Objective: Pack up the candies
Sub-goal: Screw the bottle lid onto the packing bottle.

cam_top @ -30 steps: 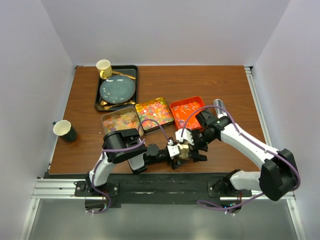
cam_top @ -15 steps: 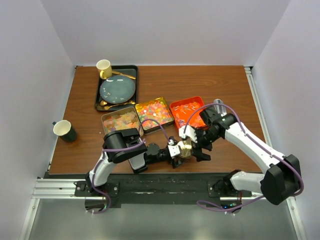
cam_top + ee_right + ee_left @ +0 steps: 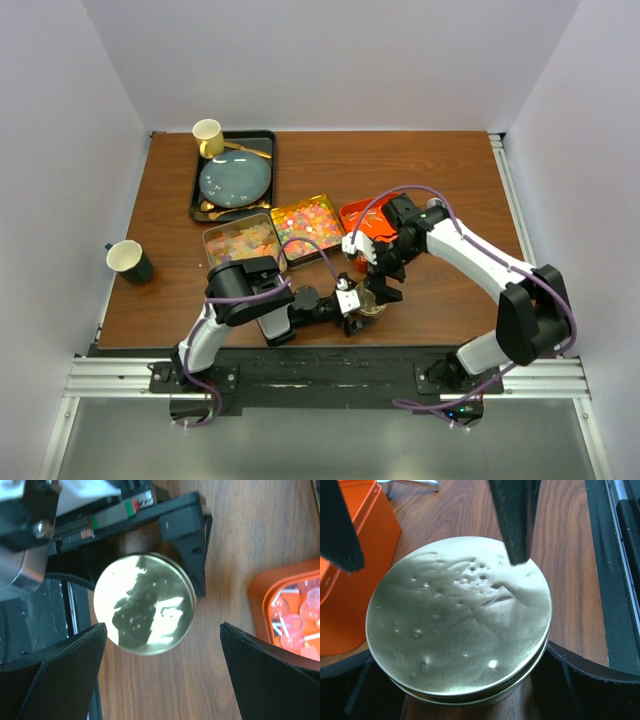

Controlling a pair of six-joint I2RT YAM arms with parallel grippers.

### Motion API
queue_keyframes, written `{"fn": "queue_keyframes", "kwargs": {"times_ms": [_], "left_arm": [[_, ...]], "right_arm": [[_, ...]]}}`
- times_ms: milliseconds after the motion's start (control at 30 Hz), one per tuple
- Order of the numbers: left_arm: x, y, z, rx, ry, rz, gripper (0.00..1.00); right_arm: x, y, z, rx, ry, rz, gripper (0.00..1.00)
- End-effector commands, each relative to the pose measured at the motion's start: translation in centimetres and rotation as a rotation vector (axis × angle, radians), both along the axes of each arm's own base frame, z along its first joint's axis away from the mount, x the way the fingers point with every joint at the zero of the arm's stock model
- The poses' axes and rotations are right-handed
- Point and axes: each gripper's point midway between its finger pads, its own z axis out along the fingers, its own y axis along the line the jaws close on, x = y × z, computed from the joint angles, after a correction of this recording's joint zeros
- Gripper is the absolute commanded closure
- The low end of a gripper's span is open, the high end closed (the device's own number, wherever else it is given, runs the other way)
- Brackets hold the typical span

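Note:
A round gold tin (image 3: pixel 369 300) stands near the table's front edge with its gold lid (image 3: pixel 460 625) on top. My left gripper (image 3: pixel 360 301) is shut on the tin, one jaw on each side (image 3: pixel 465 682). My right gripper (image 3: pixel 384 274) is open and empty, hovering above the lid (image 3: pixel 143 603) with its fingers (image 3: pixel 65 670) wide apart. The candies lie in three open boxes: pastel ones (image 3: pixel 243 240), bright multicolour ones (image 3: pixel 308 224) and red-white ones (image 3: pixel 368 222) in an orange box (image 3: pixel 260 595). The scoop is not clearly in view.
A black tray (image 3: pixel 262 140) at the back left holds a blue plate (image 3: pixel 234 181), a yellow cup (image 3: pixel 207 135) and gold cutlery. A dark cup (image 3: pixel 128 261) stands at the left edge. The orange box (image 3: pixel 350 580) sits right beside the tin.
My right gripper has lifted off the gold tin and moved back toward the orange box, open. The lid stays on the tin. The left gripper has not moved.

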Motion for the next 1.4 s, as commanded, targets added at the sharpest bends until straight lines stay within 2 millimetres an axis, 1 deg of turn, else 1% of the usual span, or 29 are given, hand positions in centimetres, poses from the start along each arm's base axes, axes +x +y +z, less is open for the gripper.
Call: {"fn": "queue_keyframes", "kwargs": {"times_ms": [0,200,400,667,867,967,1133,1200,1267,1333,1367], "left_arm": [[-0.8,3.6,-7.3,0.250,0.063,0.002,1.00],[-0.4,3.7,-7.6,0.256,0.072,0.023,1.00],[-0.2,3.7,-7.7,0.253,0.096,0.031,1.00],[0.4,4.0,-8.0,0.262,0.106,0.057,1.00],[0.7,4.1,-8.2,0.266,0.109,0.069,1.00],[0.9,4.2,-8.2,0.268,0.105,0.077,1.00],[1.0,4.2,-8.3,0.271,0.103,0.083,1.00],[1.1,4.2,-8.4,0.275,0.100,0.082,1.00],[1.1,4.3,-8.5,0.280,0.099,0.082,1.00],[1.1,4.2,-8.6,0.284,0.097,0.080,1.00],[1.0,4.2,-8.6,0.286,0.095,0.074,1.00]], "right_arm": [[0.8,2.0,1.3,0.089,-0.008,0.045,0.01],[-0.5,2.3,1.2,0.109,0.042,0.074,0.01],[-1.7,1.8,0.9,0.102,0.053,0.095,0.01],[-3.2,0.4,-0.4,0.057,0.081,0.088,0.01],[-5.1,-1.2,-1.1,0.010,0.117,0.082,0.01],[-6.5,-2.2,-1.1,-0.012,0.132,0.085,0.01],[-8.8,-4.5,-2.5,-0.082,0.160,0.104,0.01],[-9.4,-5.3,-3.1,-0.110,0.165,0.114,0.01],[-9.7,-5.6,-3.2,-0.119,0.164,0.119,0.01],[-9.8,-5.7,-2.8,-0.114,0.158,0.120,0.01],[-9.5,-5.5,-2.3,-0.111,0.147,0.101,0.01]]}}
